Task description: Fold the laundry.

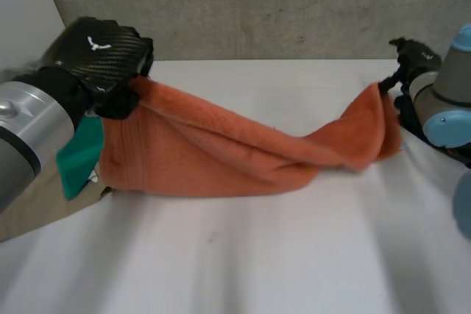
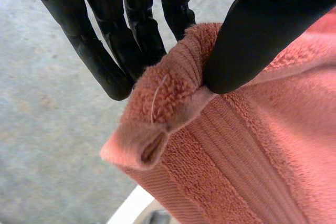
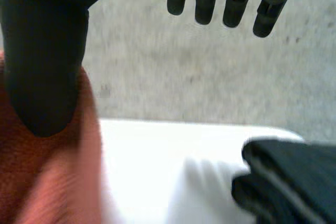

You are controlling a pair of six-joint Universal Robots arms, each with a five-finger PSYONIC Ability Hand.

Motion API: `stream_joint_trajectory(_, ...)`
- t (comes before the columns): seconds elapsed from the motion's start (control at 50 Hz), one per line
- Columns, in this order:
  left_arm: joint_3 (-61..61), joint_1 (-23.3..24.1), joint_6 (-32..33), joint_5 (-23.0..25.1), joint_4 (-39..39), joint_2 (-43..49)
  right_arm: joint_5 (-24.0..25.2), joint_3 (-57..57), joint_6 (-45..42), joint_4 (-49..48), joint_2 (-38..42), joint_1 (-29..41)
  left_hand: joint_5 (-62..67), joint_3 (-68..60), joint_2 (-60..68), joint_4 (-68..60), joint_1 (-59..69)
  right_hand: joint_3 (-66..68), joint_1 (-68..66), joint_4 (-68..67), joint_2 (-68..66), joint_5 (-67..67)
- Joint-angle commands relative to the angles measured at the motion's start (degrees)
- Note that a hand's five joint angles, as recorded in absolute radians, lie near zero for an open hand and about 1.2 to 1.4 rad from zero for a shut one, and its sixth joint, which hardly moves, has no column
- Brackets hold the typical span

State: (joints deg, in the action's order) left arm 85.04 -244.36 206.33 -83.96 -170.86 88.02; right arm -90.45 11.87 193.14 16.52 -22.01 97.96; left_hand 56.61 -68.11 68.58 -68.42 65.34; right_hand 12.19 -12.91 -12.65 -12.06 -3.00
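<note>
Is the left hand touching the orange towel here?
Touching. The left wrist view shows the left hand pinching a corner of the towel between its thumb and fingers.

This looks like a robot lab or test bench. A plain white table (image 1: 243, 270) stands against a bare grey concrete wall (image 1: 257, 5), with machine arms at its left (image 1: 22, 130) and right (image 1: 452, 101) edges.
</note>
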Motion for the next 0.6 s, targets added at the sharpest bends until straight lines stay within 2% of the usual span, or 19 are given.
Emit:
stream_joint_trajectory(0.02,-3.12,4.06,-3.91,0.03,4.74,-0.56,0.71,-0.28,-3.46,7.56,-3.47,-0.84,13.39,-11.89,11.42,-11.58,14.66,-2.19,2.91,2.65,2.06,3.0)
stream_joint_trajectory(0.14,-8.48,6.44,-7.08,-0.41,6.33,-0.74,2.99,13.95,-12.94,5.72,-16.2,-1.63,13.39,-11.89,11.42,-11.58,14.66,-2.19,2.91,2.65,2.06,3.0)
stream_joint_trajectory(0.24,-15.32,8.37,-9.19,-1.72,7.47,0.05,9.13,32.64,-25.23,1.69,-30.08,-2.51,13.39,-11.89,11.42,-11.58,14.66,-2.19,2.91,2.65,2.06,3.0)
stream_joint_trajectory(0.3,-18.41,9.34,-10.16,-2.69,8.35,1.1,11.6,38.56,-27.72,-1.74,-34.41,-3.3,13.39,-11.89,11.42,-11.58,14.66,-0.73,1.45,1.19,0.6,1.54)
stream_joint_trajectory(0.32,-20.24,9.95,-10.68,-3.48,9.39,1.89,12.83,41.37,-27.99,-3.58,-35.98,-3.82,13.39,-11.89,11.42,-11.58,14.66,5.32,-4.6,-4.86,-5.45,-4.51)
stream_joint_trajectory(0.38,-22.72,10.57,-11.39,-4.45,10.81,2.42,14.24,44.11,-28.34,-5.53,-37.14,-4.35,13.39,-11.89,11.42,-11.58,14.66,7.56,-6.84,-7.1,-7.69,-6.75)
stream_joint_trajectory(0.44,-25.44,11.36,-12.01,-5.33,11.78,2.69,15.47,47.54,-29.13,-2.12,-38.02,-4.44,13.39,-11.89,11.42,-11.58,14.66,9.75,-9.02,-9.28,-9.87,-8.94)
stream_joint_trajectory(0.52,-28.17,12.59,-11.92,-6.65,11.69,2.95,18.89,52.37,-30.71,6.23,-39.51,-3.92,13.39,-11.89,11.42,-11.58,14.66,27.21,-26.49,-26.75,-27.34,-26.4)
stream_joint_trajectory(0.54,-28.95,13.12,-11.83,-7.17,11.69,3.47,21.25,54.9,-30.89,8.51,-40.21,-3.83,13.39,-11.89,11.42,-11.58,14.66,32.58,-31.85,-32.11,-32.7,-31.77)
stream_joint_trajectory(0.6,-29.84,14.0,-11.57,-7.88,11.69,4.53,25.66,59.22,-30.45,8.45,-41.27,-3.57,13.39,-11.89,11.42,-11.58,14.66,33.48,-32.75,-33.01,-33.6,-32.67)
